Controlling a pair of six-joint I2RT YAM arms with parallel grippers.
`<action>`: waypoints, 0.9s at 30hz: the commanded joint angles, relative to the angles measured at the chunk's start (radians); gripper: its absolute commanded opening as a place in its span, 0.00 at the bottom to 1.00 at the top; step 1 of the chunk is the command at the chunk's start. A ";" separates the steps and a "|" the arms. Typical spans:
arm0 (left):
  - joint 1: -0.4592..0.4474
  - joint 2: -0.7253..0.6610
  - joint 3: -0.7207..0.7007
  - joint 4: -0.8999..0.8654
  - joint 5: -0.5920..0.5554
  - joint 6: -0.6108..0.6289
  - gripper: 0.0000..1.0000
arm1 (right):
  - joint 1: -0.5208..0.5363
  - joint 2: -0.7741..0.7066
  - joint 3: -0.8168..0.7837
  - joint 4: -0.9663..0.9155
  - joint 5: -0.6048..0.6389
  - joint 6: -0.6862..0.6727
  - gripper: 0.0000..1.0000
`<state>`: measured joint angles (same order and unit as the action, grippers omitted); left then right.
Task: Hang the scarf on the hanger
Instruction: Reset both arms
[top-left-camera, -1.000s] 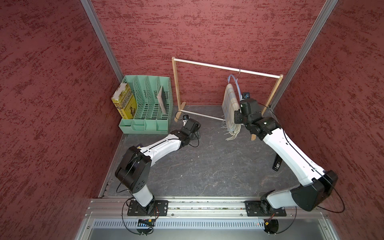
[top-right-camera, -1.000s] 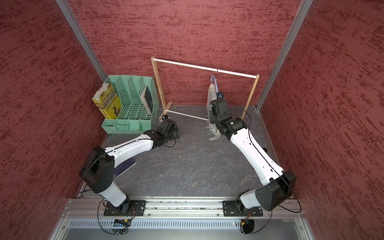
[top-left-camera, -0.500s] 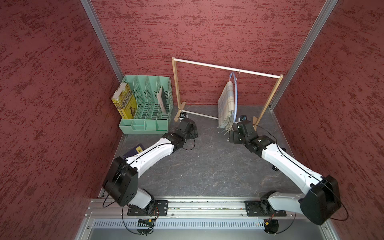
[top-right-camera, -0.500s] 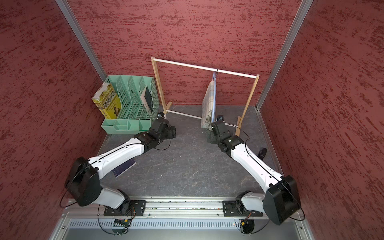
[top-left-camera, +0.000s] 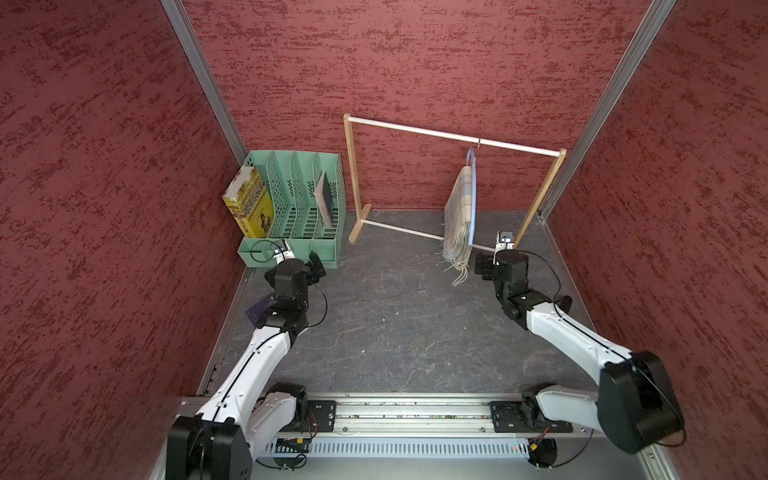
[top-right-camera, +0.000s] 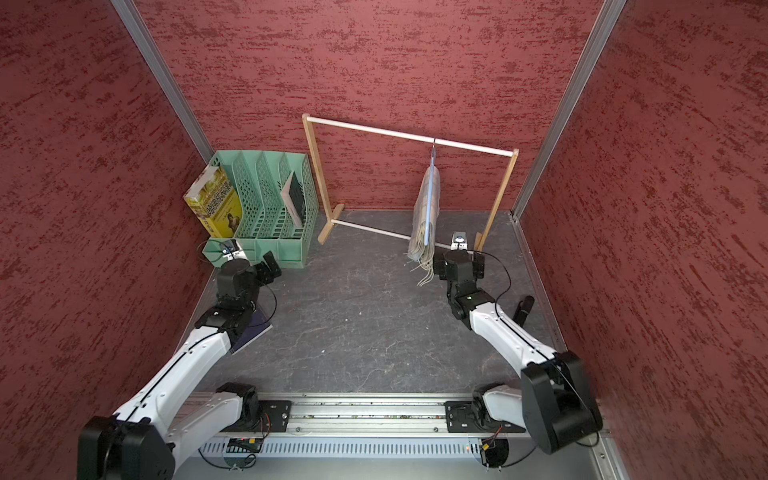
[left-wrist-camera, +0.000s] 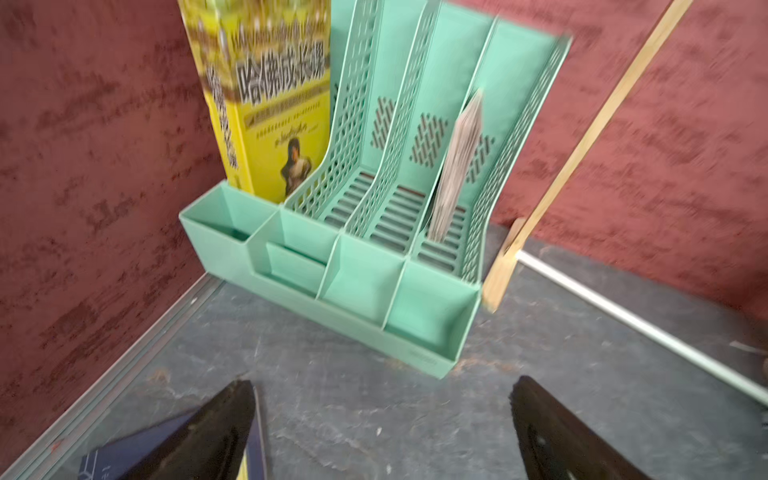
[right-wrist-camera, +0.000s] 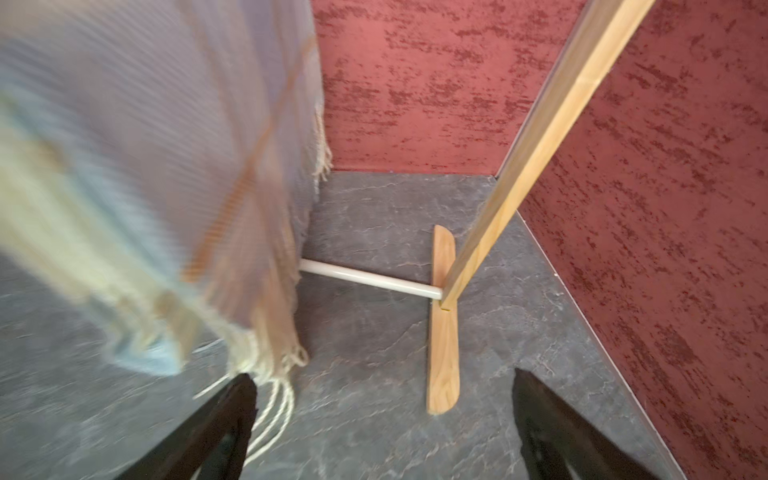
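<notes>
The plaid cream and light-blue scarf (top-left-camera: 457, 216) is draped over the thin light-blue hanger (top-left-camera: 474, 195). The hanger's metal hook (top-left-camera: 479, 143) sits on the rack's white rod. The scarf's fringe dangles just above the floor. My right gripper (top-left-camera: 500, 262) is beside that fringe, open and holding nothing. In the right wrist view the blurred scarf (right-wrist-camera: 145, 166) hangs ahead of one finger and the gripper (right-wrist-camera: 382, 415) spans bare floor. My left gripper (left-wrist-camera: 382, 415) is open over the floor in front of the green organizer, far from the scarf.
A wooden rack (top-left-camera: 353, 178) with a white rod (top-left-camera: 415, 130) stands at the back. A green file organizer (top-left-camera: 299, 199) with a yellow book (top-left-camera: 249, 203) fills the back left corner. A dark blue notebook (top-right-camera: 253, 328) lies under the left arm. A black object (top-right-camera: 523, 309) lies by the right wall.
The right gripper opened, let go near the hanger and dropped lower beside the fringe. The left arm drew back toward the organizer, jaws opening wider. The scarf hangs free.
</notes>
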<state>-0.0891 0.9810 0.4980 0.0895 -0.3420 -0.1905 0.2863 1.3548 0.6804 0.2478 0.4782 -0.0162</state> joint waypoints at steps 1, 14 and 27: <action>0.030 -0.025 -0.180 0.320 0.115 0.124 1.00 | -0.007 0.062 -0.046 0.219 0.010 -0.130 0.99; 0.145 0.382 -0.281 0.941 0.256 0.120 1.00 | -0.242 0.113 -0.406 0.809 -0.287 0.037 0.98; 0.125 0.550 -0.119 0.798 0.380 0.195 1.00 | -0.253 0.184 -0.308 0.682 -0.313 0.037 0.98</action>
<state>0.0334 1.5372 0.3786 0.8948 0.0174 -0.0097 0.0319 1.5436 0.3611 0.9154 0.1844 0.0113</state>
